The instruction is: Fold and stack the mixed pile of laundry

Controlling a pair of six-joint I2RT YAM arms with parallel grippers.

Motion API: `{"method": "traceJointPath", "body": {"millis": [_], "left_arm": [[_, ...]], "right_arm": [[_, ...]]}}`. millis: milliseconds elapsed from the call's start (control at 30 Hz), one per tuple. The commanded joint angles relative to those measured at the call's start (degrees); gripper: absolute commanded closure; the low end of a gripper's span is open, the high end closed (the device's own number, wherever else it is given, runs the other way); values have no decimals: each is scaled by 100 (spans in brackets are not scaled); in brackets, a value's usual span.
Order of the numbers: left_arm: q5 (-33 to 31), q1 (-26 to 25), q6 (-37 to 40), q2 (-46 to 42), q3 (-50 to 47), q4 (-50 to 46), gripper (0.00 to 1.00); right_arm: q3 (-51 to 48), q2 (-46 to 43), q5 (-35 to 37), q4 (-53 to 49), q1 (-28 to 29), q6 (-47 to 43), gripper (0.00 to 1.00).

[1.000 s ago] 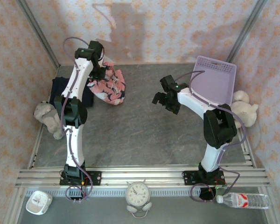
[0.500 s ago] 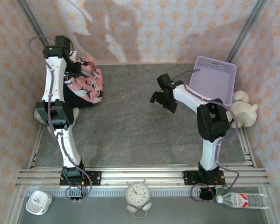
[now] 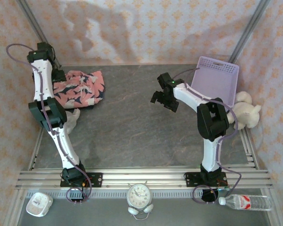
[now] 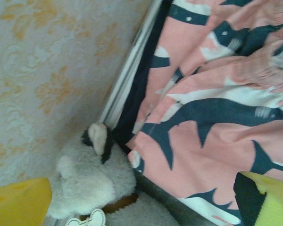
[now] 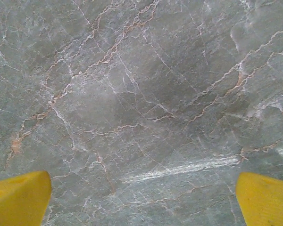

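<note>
A: Left gripper (image 4: 142,201) is hanging spread wide over the salmon-pink printed garment (image 3: 80,88), pinching nothing. Right gripper (image 5: 141,200) is gaping over bare table (image 3: 132,132).

B: The pink piece is lying rumpled on the navy garment (image 4: 148,66), far-left corner, beside the plush toy (image 4: 92,174). I'm suggesting smoothing it and squaring its edges, avoiding the toy.

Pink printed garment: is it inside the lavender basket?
No, the pink printed garment lies at the table's far left; the lavender basket stands far right.
</note>
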Motion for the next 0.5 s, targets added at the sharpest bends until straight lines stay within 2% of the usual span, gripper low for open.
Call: {"method": "traceJointPath", "body": {"millis": [0,167,300,400,467], "left_arm": [[-58,-128,-239,-327,87,13,0],[906,-163,-435,-858,-722,444,0],[1574,-456,-508,-1851,-2655,1538,0],[1597,-799,-528,-2613,-4267,2537,0],[1579,-1001,-533,-3011,-5199,3149,0]], "right_arm": [[58,-236,425,-212,-144,-219,1],[-420,-697,949,62,-385,-694,1],[-1037,-1158,1743,537,-526,-1642,1],[-1894,-1549,2384,1516,-615,-2561,0],[-2374,-1677,2333,2099,-803,-2928,0]]}}
